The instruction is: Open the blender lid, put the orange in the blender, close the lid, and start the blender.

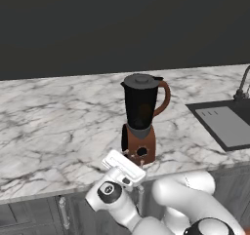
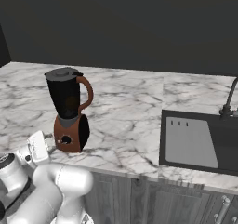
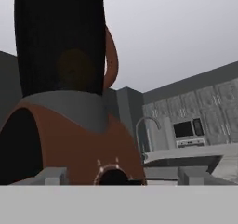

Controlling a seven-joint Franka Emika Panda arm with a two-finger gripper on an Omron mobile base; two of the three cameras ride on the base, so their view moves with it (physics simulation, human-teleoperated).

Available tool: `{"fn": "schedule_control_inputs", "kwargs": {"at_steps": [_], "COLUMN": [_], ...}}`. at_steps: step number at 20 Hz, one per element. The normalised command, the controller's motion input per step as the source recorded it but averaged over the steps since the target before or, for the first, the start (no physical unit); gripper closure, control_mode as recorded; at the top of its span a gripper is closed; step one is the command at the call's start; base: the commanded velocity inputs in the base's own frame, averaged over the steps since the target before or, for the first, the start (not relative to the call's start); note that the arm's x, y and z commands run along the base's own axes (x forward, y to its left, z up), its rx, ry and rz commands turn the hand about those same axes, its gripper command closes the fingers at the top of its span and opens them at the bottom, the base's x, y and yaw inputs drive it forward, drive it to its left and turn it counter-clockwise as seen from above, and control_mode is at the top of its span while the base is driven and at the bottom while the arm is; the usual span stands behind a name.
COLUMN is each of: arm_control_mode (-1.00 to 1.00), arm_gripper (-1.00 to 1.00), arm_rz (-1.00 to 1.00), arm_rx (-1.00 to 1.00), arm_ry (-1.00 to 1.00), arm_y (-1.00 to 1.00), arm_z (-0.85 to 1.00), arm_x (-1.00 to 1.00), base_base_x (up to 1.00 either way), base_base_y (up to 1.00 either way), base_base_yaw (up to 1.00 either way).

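Blender mid-frame on marble bench, lid seated, orange faintly visible inside jar. Gripper low at the dial, jaws spread either side, gripping nothing.

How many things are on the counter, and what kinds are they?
Blender: 1
Lid, on the jar: 1
Orange, dimly seen inside the jar: 1
Sink: 1
Tap: 1
Total: 5

Blender on marble counter
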Motion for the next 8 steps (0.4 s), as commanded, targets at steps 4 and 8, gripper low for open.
{"fn": "schedule_control_inputs", "kwargs": {"at_steps": [4, 8], "arm_control_mode": [-1.00, -1.00], "arm_gripper": [-1.00, -1.00], "arm_rz": [0.00, 0.00], "arm_rx": [0.00, 0.00], "arm_ry": [-0.09, -0.06], "arm_y": [0.00, 0.00], "arm_z": [0.63, 0.73], "arm_x": [-0.64, -0.29], "base_base_x": [0.00, 0.00], "base_base_y": [0.00, 0.00], "base_base_yaw": [0.00, 0.00]}}
